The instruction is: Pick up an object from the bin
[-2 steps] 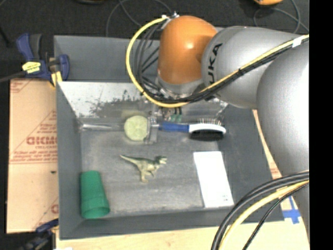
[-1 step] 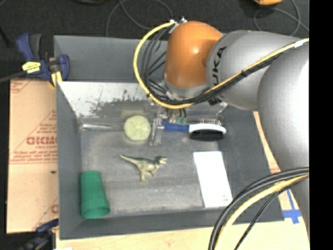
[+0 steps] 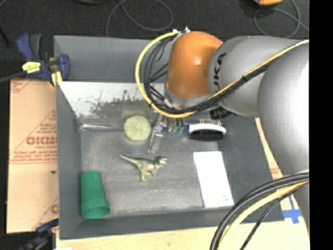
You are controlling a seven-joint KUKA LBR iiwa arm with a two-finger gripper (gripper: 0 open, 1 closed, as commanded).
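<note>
My gripper [image 3: 154, 145] reaches down below the orange wrist cover in the middle of the bin. Its tip is just above a small olive-tan toy dinosaur [image 3: 146, 165] lying on the bin floor, and beside a pale green round ball [image 3: 137, 128] to its left. Nothing shows in its grasp. A black and white brush [image 3: 207, 130] lies just right of the gripper, partly under the arm.
A green plastic cup [image 3: 93, 194] lies on its side in the near left corner. A white flat card [image 3: 213, 178] lies on the right of the floor. The arm covers the bin's far right part.
</note>
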